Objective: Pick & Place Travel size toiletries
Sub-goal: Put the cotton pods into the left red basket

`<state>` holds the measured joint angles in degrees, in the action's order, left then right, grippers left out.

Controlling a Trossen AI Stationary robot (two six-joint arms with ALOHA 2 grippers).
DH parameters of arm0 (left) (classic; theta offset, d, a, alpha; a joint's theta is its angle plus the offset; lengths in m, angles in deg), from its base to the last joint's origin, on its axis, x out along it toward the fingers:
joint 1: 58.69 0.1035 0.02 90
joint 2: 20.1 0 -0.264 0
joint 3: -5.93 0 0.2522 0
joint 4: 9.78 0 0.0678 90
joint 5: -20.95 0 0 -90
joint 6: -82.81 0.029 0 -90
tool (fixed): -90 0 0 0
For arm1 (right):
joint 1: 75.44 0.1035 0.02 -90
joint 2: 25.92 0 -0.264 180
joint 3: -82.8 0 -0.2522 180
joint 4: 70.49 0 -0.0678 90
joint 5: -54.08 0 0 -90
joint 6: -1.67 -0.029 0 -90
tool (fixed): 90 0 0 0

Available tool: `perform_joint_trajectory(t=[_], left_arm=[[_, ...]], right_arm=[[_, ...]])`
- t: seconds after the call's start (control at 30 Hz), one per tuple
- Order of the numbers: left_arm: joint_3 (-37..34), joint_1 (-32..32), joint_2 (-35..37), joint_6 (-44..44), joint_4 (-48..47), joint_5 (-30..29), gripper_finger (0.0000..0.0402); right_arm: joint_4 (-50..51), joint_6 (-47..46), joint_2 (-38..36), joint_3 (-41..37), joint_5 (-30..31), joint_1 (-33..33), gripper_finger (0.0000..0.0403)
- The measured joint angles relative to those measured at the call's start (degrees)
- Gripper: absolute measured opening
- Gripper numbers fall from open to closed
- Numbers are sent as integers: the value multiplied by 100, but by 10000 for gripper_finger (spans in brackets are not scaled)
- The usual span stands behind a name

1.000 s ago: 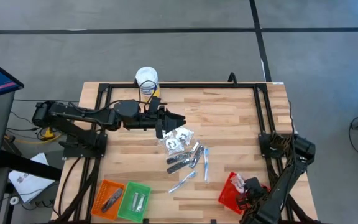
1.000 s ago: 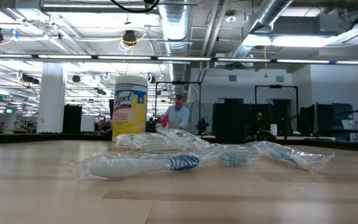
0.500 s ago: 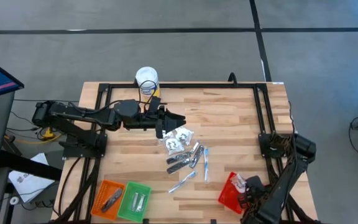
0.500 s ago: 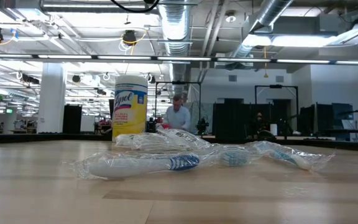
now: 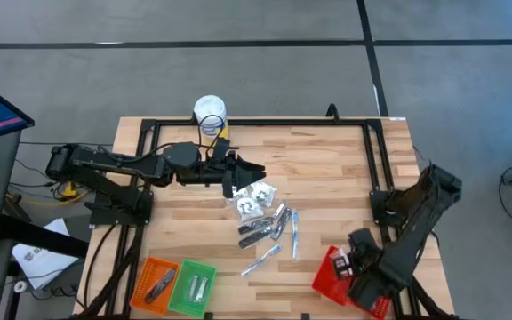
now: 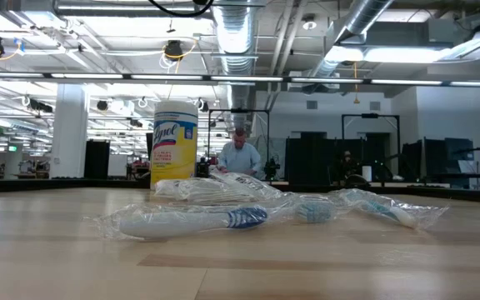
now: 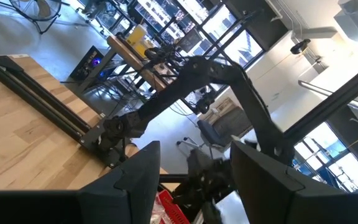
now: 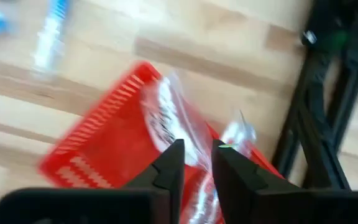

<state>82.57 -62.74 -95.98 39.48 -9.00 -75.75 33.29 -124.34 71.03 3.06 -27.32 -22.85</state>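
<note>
At the table's left edge in the high view, an orange basket sat near the front with a dark narrow item in it, and a green basket stood just beside it holding pale wrapped pieces. Above them the left arm stretched across the wood, its left gripper hovering beside the pile — fingers spread apart in the left wrist view, with nothing between them. Behind it, at the far rim, stood the white-lidded canister, which the low view showed as a yellow tub behind the heap.

The travel size toiletries lay scattered at mid-table: white sachets with black marks nearest the left gripper, then dark and silvery sticks, and a clear-wrapped toothbrush with blue trim lying flat at the front in the low view.

Further right, the red basket sat near the front right corner with clear-wrapped items inside. The right gripper hung just over that basket — its fingers stood close together with a narrow gap, and nothing could be seen pinched between them. A person stood far off in the room beyond the table.
</note>
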Motion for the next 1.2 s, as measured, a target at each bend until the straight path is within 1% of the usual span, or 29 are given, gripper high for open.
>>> perform_joint_trajectory(t=[0.1,0.23,0.3,0.37,0.53,0.7,0.93,1.03,1.2], left_arm=[[0,0,0,-17,-1,-2,186],[0,0,0,-19,-2,-20,186],[0,0,0,-19,-2,-20,186],[0,0,0,-19,-5,-17,186],[0,-9,0,-20,-26,-16,186],[2,-39,0,-57,-285,59,186],[-1,-140,-101,-67,-1245,71,186],[9,-259,-275,-66,-1240,112,186],[2,-438,-627,-217,-1245,216,186]], right_arm=[[0,348,-332,0,202,-169,44],[0,1063,-633,0,204,-434,11],[-1,1454,-723,0,235,-565,3],[-2,1790,-773,0,342,-685,5],[-55,2620,-787,0,392,-993,12],[-370,3464,-787,0,418,-1285,9],[-936,4278,-787,0,859,-1575,1],[-1228,4654,-806,-1,1088,-1652,1],[-1769,5205,-1070,-2,1554,-1718,1]])
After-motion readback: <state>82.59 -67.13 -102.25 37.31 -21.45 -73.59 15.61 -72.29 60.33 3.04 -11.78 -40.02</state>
